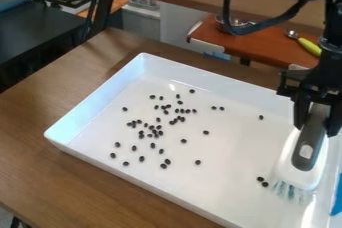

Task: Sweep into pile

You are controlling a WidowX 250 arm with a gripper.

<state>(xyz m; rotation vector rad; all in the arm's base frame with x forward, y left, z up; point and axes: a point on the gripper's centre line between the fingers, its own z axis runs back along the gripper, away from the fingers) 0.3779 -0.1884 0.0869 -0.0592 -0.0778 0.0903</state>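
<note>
Black beans lie loose in the tray, left of the gripper in view; two sit by the bristles below it. Gripper's closed around the brush handle. Likely sweeping stage; next: bristles down, push strays clusterward.

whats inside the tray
Black beans lie scattered over the floor of the tray, two of them close beside the brush, which the pincer holds. The brush covers part of the floor, so any beans behind it can't be seen.
</note>
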